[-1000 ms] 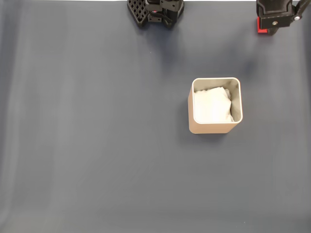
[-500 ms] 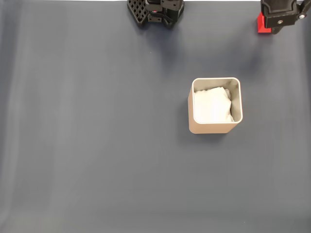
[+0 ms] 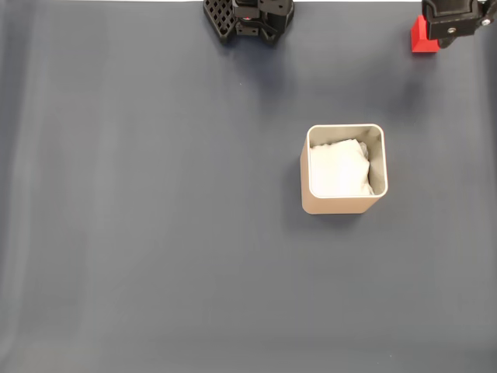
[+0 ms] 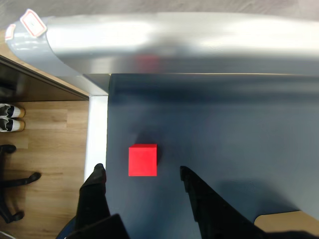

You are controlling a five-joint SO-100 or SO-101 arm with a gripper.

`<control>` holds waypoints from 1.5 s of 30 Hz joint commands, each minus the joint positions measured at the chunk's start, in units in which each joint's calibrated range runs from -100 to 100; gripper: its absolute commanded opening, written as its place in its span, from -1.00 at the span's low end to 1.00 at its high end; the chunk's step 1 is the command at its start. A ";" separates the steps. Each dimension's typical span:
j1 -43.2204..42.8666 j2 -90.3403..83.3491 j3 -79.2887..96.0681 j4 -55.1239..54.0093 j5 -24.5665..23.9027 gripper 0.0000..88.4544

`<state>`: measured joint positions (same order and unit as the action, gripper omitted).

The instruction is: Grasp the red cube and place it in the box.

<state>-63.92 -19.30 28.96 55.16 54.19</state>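
In the wrist view, closest to the camera, the hand is open, with one dark finger at 7 o'clock and the other at 5 o'clock, and nothing held between them. Just past the fingertips sits the red cube, flat on the dark blue table. It is about as close to the finger at 7 o'clock as to the other one, and it touches neither. Its sides run straight up and across in this view, so it sits square to the hand. A cube has no long side, so it does not matter which pair of faces gets squeezed. I think this is the reaching step: the cube is not grabbed yet. Next the hand needs to go down and forward until the cube is between the fingers, then close on it. The cube is near the table's edge, with a wood floor beyond at 9 o'clock, so a bad push might knock it off. In the fixed view, the box stands right of the middle, at about 3 o'clock, open side up with white padding inside. The cube is far from it, in the corner at 1 o'clock, partly under the dark arm.
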 commanded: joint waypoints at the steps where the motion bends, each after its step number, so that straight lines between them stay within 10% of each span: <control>1: -0.44 0.05 -2.62 -1.36 -0.39 -0.15; 45: -3.99 -0.47 8.14 -6.94 -3.96 -0.16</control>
<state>-68.73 -17.79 37.34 48.82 49.94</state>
